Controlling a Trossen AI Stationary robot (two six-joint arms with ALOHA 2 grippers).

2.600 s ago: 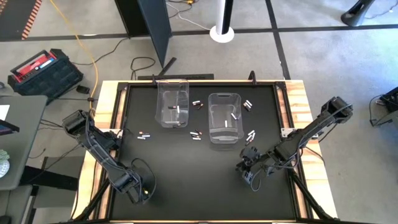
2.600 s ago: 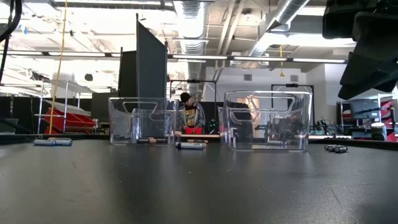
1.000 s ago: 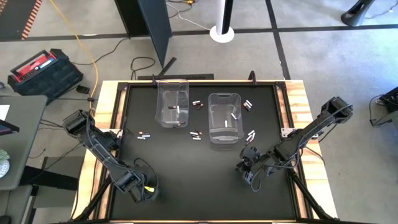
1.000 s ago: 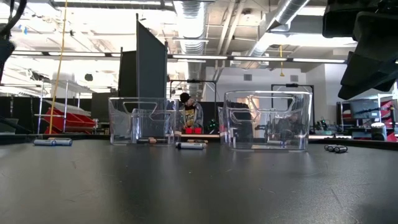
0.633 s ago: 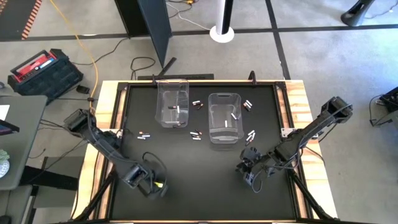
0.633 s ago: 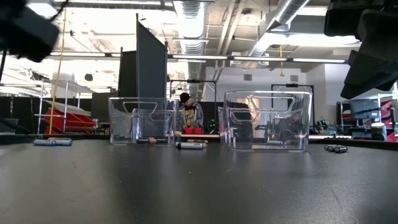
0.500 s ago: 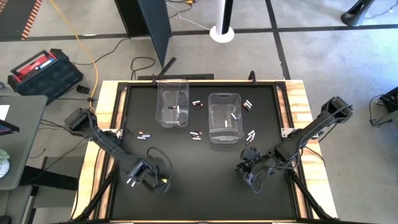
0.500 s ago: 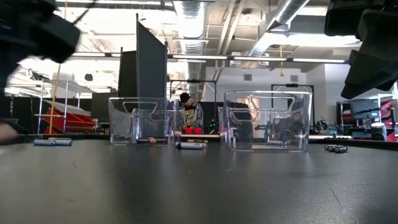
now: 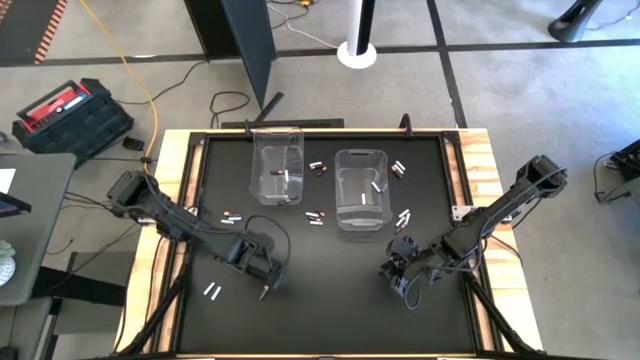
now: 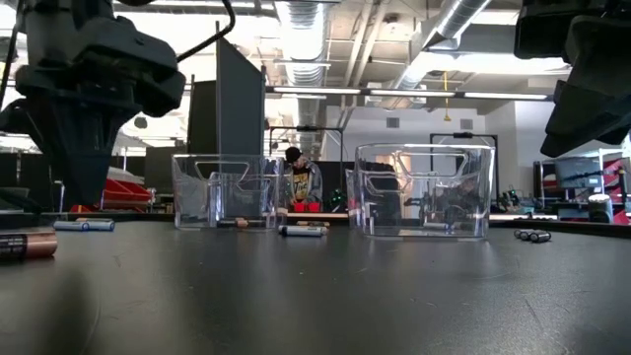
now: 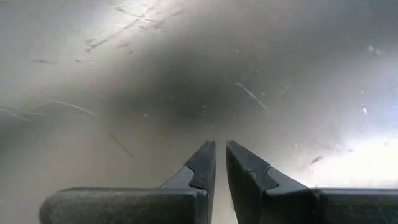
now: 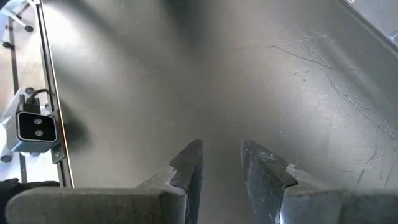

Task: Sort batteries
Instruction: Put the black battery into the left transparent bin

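Black worktop (image 9: pixel 320 300), loose batteries (image 9: pixel 211 291) at its near-left edge, more around two clear bins (image 9: pixel 278 165).
Left claw (image 9: pixel 263 290), fingers nearly together and empty, should open and descend squarely over one cell; right claw (image 9: pixel 403 287) waits part-open, empty.

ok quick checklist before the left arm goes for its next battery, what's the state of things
1. Left gripper empty: ok, fingers nearly shut with nothing between them.
2. Left gripper over bare mat: ok.
3. Loose batteries near it: ok, three lie beside it on the mat.
4. Bins upright: ok, left bin and right bin both stand.
5. Right gripper out of the way: ok, slightly open at the table's right front.
6. Battery types readable: cannot tell.
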